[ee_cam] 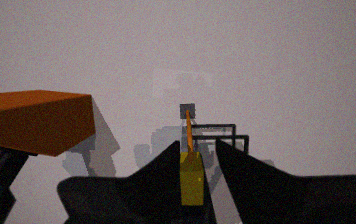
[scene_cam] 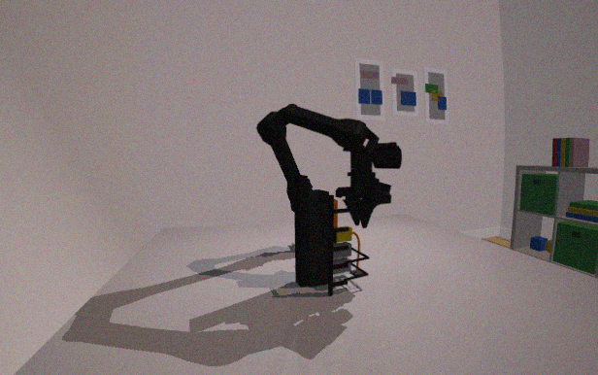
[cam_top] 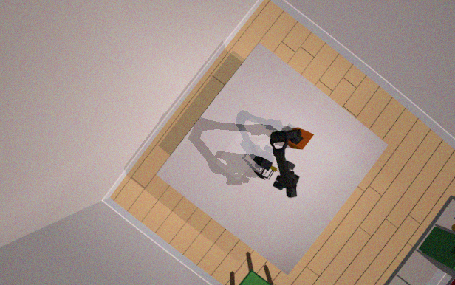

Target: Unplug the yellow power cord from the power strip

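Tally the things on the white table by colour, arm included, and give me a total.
Black: 2, the robot arm and the wire rack
Yellow: 1, the plug in line between the fingers
Orange: 2, the block and the cord
Grey: 1, the power strip
Total: 6

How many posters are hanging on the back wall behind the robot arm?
3, in a row on the wall, right of the arm: the left poster, the middle poster and the right poster. The arm covers none of that stretch, but others may lie outside the frame.
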